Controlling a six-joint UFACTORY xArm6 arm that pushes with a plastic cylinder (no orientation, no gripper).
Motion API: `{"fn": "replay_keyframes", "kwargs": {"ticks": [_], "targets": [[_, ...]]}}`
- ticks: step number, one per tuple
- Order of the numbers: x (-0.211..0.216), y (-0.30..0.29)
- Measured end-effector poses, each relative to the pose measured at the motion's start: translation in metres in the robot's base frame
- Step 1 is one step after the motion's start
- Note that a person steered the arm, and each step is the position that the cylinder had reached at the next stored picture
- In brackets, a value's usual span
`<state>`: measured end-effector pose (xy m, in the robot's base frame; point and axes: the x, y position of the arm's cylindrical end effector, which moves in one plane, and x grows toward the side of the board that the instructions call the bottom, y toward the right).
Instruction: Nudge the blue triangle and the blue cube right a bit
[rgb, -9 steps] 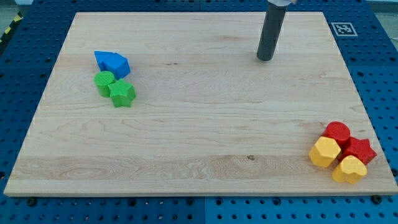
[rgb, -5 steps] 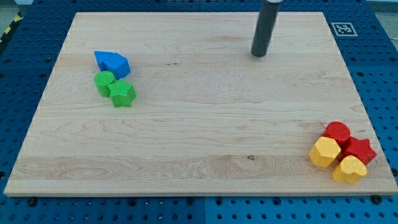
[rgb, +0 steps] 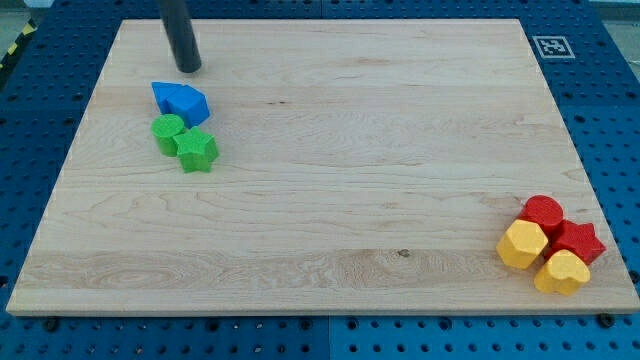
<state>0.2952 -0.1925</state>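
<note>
The blue triangle (rgb: 163, 96) and the blue cube (rgb: 189, 102) sit touching each other on the wooden board (rgb: 330, 180) at the view's upper left. My tip (rgb: 188, 68) is just above them toward the view's top, a short gap from the blue cube, not touching either block. The rod rises out of the view's top edge.
A green cylinder (rgb: 168, 131) and a green star (rgb: 197, 149) lie directly below the blue blocks, touching them. At the view's bottom right are a red cylinder (rgb: 543, 213), a red star (rgb: 578, 241), a yellow hexagon (rgb: 523, 244) and a yellow heart (rgb: 562, 271).
My tip has swept far to the view's left along the top of the board, from the upper middle to just above the blue blocks. No block has moved.
</note>
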Motion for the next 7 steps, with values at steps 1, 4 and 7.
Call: {"fn": "replay_keyframes", "kwargs": {"ticks": [1,4,7], "targets": [[0.0,-0.038],[0.056,-0.069],[0.074,0.032]]}}
